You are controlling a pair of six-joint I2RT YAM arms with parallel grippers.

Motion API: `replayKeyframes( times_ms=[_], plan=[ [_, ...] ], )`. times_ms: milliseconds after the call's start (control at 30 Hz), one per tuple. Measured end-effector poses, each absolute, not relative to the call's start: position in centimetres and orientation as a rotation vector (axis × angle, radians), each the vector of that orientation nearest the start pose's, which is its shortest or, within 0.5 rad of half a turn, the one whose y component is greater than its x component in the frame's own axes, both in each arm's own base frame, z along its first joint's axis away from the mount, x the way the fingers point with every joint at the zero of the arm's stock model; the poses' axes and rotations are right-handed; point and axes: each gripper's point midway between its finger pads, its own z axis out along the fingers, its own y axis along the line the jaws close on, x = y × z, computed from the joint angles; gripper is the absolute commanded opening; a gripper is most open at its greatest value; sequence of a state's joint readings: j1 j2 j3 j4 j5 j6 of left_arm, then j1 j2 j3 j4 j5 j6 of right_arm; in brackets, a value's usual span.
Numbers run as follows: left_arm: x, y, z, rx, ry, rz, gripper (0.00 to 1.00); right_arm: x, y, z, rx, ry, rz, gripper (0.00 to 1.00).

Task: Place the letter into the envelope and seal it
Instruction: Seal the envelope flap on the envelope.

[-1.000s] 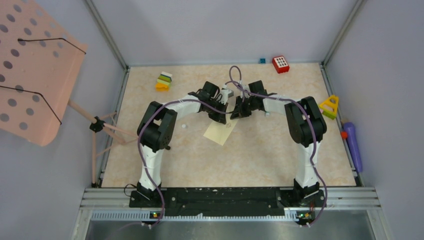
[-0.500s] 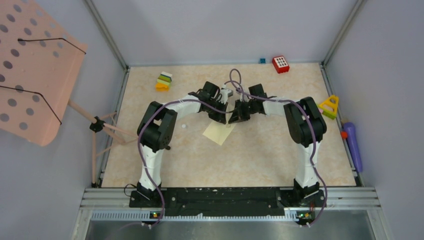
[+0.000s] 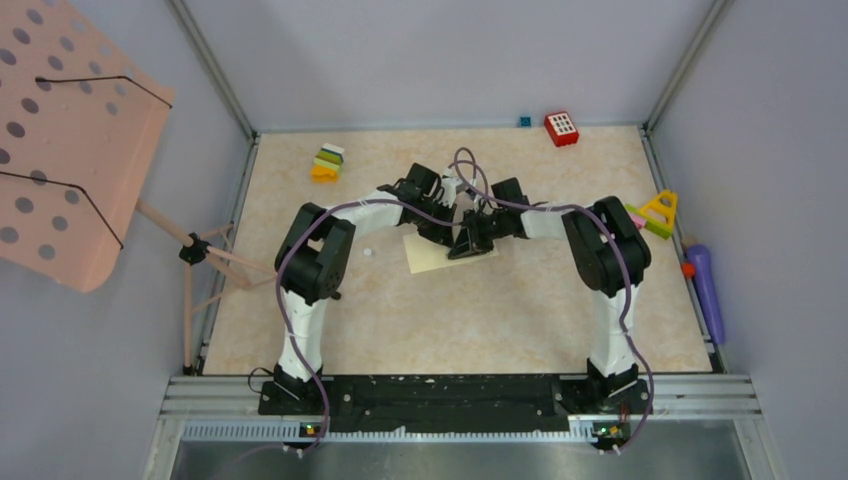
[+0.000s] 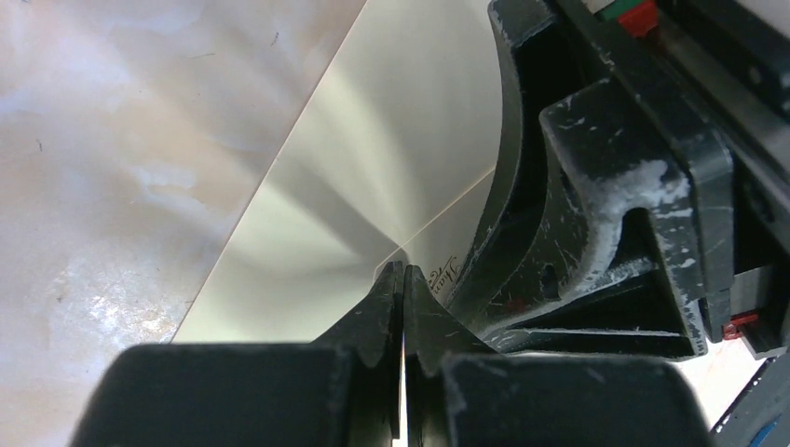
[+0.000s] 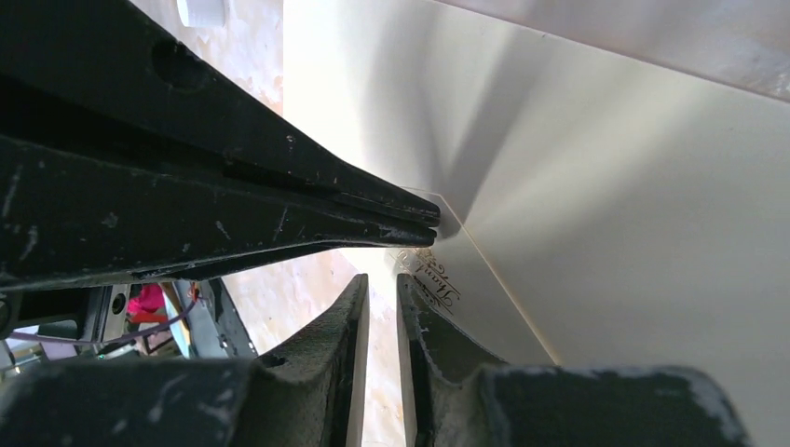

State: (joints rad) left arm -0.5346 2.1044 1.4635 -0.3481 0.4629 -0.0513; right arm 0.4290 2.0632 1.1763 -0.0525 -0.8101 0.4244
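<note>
Envelope [image 3: 425, 257]: pale yellow, lying on the table [image 3: 520, 310] under both my grippers, with its diagonal seams facing up. My left gripper [image 4: 402, 277]: fingers pressed together, tips at the point where the seams meet; I cannot tell whether paper is nipped between them. My right gripper [image 5: 382, 284]: fingers narrowly apart, nothing seen between them, just beside the left tips.

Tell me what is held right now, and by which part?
The left gripper has its jaws shut on the envelope, at the tip of its triangular flap. The right gripper grips nothing.
</note>
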Motion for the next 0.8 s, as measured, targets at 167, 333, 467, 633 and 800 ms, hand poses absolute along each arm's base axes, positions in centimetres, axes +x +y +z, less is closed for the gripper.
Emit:
replayKeyframes(
  times_ms=[167,333,467,633,800],
  plan=[
    [36.9,-31.4,2.7,0.801,2.476,-0.825,0.00,32.9,30.0,2.1,-0.365,2.584,1.315,0.00],
    [36.9,-31.5,2.7,0.805,2.467,-0.838,0.00,33.2,29.3,1.9,-0.379,2.588,1.256,0.00],
    [37.0,-31.6,2.7,0.805,2.460,-0.838,0.00,33.6,28.1,1.9,-0.391,2.593,1.183,0.00],
    [37.0,-31.7,2.8,0.809,2.453,-0.841,0.00,35.1,25.6,2.0,-0.367,2.588,1.074,0.00],
    [36.8,-31.9,2.8,0.811,2.444,-0.861,0.00,35.8,24.3,2.0,-0.361,2.587,1.011,0.00]
  ],
)
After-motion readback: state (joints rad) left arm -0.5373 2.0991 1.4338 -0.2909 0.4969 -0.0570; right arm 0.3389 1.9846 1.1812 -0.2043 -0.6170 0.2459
